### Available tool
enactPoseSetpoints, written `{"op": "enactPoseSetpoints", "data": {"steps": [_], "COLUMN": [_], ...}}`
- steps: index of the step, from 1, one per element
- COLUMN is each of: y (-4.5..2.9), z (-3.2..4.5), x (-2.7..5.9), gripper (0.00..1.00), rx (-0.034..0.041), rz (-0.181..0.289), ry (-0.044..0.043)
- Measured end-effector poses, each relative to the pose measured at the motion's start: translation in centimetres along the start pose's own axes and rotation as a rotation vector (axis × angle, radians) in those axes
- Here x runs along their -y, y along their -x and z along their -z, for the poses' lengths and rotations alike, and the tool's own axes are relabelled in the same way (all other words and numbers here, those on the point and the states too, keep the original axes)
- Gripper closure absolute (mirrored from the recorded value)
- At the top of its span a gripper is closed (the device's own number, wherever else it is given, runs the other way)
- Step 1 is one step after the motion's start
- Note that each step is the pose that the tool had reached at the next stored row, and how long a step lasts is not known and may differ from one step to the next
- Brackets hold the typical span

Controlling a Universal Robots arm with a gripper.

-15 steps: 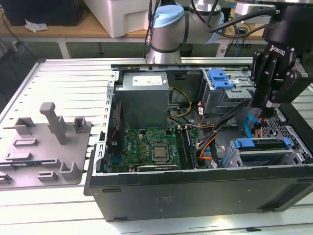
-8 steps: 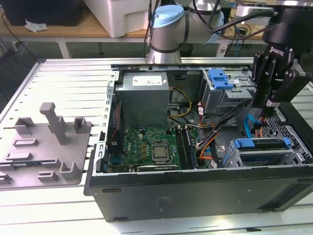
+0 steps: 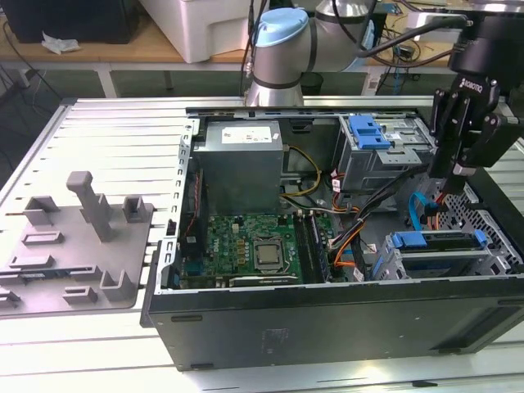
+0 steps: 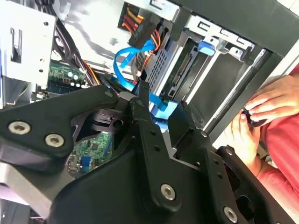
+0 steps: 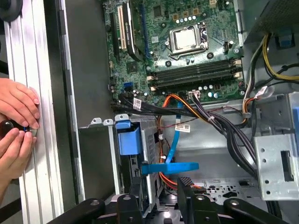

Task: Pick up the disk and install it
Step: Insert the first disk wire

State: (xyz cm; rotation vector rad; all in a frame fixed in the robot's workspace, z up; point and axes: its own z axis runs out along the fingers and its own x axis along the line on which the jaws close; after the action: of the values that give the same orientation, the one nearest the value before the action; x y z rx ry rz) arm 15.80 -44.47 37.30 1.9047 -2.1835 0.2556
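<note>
The black pincer (image 3: 452,172) hangs over the open computer case (image 3: 327,327), a big black metal box lying on its side. Its two thin black fingers (image 5: 186,183) stand apart with a gap between them. Nothing is held in that gap, so the pincer is open and empty.

The disk (image 3: 436,246) sits just below the fingertips. It is tucked on its edge into a grey metal cage (image 3: 385,262). Only its blue plastic rim and a slim dark side show.

A flat, smooth blue cable (image 5: 174,140) bends past close to the fingertips, with thin orange wires (image 5: 187,105) next to it. On the pincer's other side, away from the disk, stands a second metal cage with a blue plastic latch (image 3: 368,131) on top.

Farther from the pincer lies the green board (image 3: 237,237). It is flat and bumpy with tiny parts, and a shiny silver square (image 3: 268,254) sits in it. Past the board is a plain grey metal box (image 3: 241,164).

The case rests on a silver table (image 3: 106,123) made of long ribbed bars. Well away from the pincer lies a grey tray (image 3: 74,246) with blocky shapes sticking up.

A person's two hands (image 5: 16,121) rest on a table bar beside the case, cupped round a small dark thing. In the second wrist view a pink-red sleeve (image 4: 280,149) shows too.
</note>
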Motion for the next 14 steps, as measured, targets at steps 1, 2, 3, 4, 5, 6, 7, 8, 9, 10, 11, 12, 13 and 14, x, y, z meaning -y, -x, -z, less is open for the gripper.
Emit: {"op": "enactPoseSetpoints", "data": {"steps": [1, 2, 3, 4, 5, 6, 7, 8, 9, 10, 11, 12, 13, 14], "y": [0.09, 0.18, 0.31, 0.35, 0.38, 0.42, 0.47, 0.52, 0.68, 0.96, 1.48, 1.98, 2.32, 2.91], "z": [-0.02, -0.04, -0.08, -0.09, -0.10, -0.10, -0.08, -0.07, -0.02, 0.02, 0.11, 0.20, 0.25, 0.35], "x": [0.13, 0.26, 0.43, 0.46, 0.47, 0.49, 0.50, 0.51, 0.53, 0.50, 0.44, 0.37, 0.33, 0.25], "gripper": [0.56, 0.56, 0.56, 0.56, 0.56, 0.56, 0.56, 0.56, 0.56, 0.56, 0.56, 0.56, 0.56, 0.56], "rx": [-0.0006, -0.0015, -0.0032, -0.0052, -0.0068, -0.0094, -0.0119, -0.0140, -0.0228, -0.0361, -0.0576, -0.0744, -0.0847, -0.1028], "rz": [-0.003, -0.006, -0.013, -0.019, -0.024, -0.032, -0.038, -0.041, -0.046, -0.047, -0.048, -0.049, -0.049, -0.050], "ry": [0.0010, 0.0020, 0.0043, 0.0062, 0.0079, 0.0100, 0.0114, 0.0121, 0.0120, 0.0103, 0.0078, 0.0061, 0.0052, 0.0038]}}
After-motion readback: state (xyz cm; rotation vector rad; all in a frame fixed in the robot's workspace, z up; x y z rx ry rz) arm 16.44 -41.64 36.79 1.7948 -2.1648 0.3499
